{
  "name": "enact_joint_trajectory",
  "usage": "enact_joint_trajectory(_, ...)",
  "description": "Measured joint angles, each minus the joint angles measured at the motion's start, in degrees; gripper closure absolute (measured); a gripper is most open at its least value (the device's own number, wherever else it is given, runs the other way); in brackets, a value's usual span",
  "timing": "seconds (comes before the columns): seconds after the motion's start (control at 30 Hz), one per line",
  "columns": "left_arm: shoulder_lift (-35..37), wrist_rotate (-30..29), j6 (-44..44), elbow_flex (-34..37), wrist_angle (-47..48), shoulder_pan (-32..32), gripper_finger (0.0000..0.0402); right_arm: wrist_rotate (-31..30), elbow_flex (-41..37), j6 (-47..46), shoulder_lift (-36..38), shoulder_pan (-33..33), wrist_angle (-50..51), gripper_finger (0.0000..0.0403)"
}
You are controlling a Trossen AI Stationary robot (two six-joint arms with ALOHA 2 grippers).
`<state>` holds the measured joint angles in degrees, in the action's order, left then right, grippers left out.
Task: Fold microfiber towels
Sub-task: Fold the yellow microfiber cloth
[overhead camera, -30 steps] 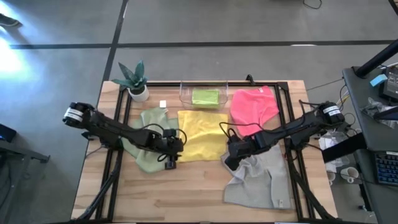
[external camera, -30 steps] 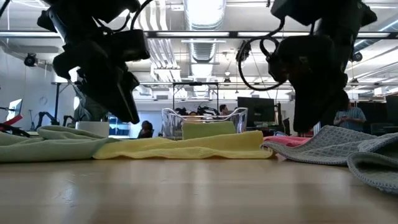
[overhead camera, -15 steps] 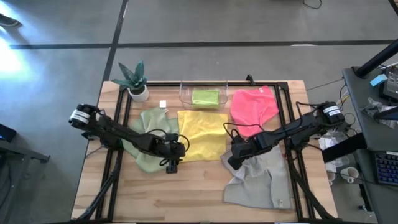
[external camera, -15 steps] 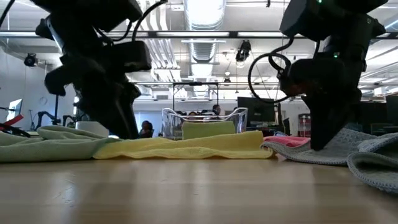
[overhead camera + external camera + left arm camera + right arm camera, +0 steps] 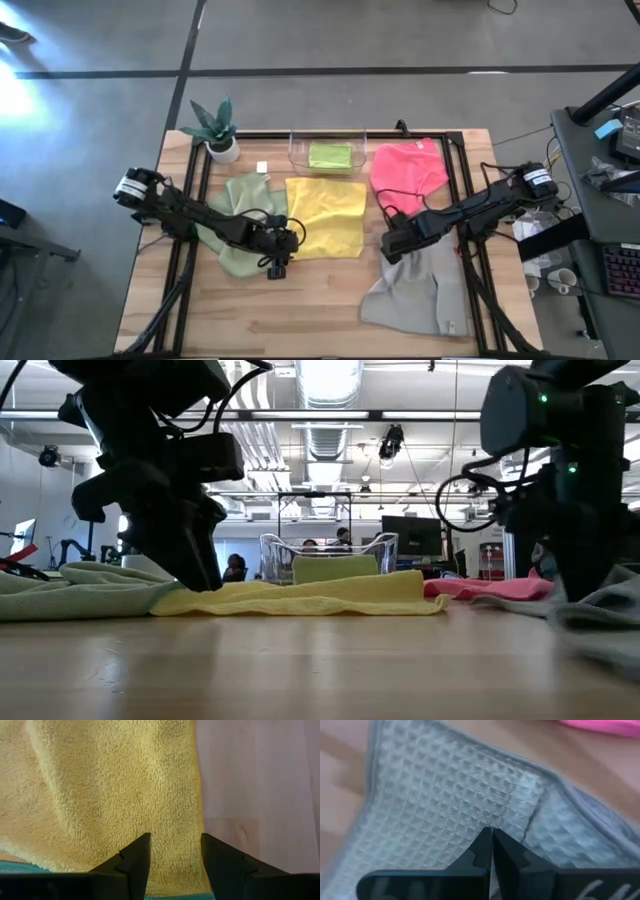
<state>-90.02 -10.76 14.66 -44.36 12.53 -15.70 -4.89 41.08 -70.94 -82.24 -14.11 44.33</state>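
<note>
The yellow towel [image 5: 327,214] lies flat at the table's middle, its left edge over the sage green towel [image 5: 238,228]. The pink towel [image 5: 408,172] lies at the far right. The lime green towel [image 5: 330,155] sits folded in the clear bin. The light grey towel [image 5: 420,292] lies rumpled at the near right. My left gripper [image 5: 283,259] is open, low over the yellow towel's near-left corner [image 5: 192,795]. My right gripper [image 5: 393,249] is shut on the grey towel at its far-left part. My left gripper's open fingertips [image 5: 136,856] stand on either side of a patch of the yellow towel near its corner; I cannot tell whether they touch it. My right gripper pinches the grey towel's far-left part [image 5: 492,822] between its shut fingers, coming from above. The rest of the towel lies on the table.
A potted plant [image 5: 218,128] stands at the far left corner. The clear bin [image 5: 296,150] stands at the far middle. Black frame rails [image 5: 190,200] run along the table's left and right sides. Bare wood [image 5: 300,310] shows along the near edge.
My left gripper has come down onto the yellow towel's near-left corner. My right gripper has gone toward the table's right edge and dragged the grey towel's far-left part with it, so the towel has bunched narrower and uncovered the pink towel's edge in the low view.
</note>
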Motion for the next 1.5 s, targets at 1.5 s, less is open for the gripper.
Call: enact_joint_trajectory(1.5, 3.8, 3.1, 4.6, -0.7, 4.4, -5.0, 0.0244, -1.5, 8.6, 61.8, -9.6, -1.9, -32.5, 0.0241)
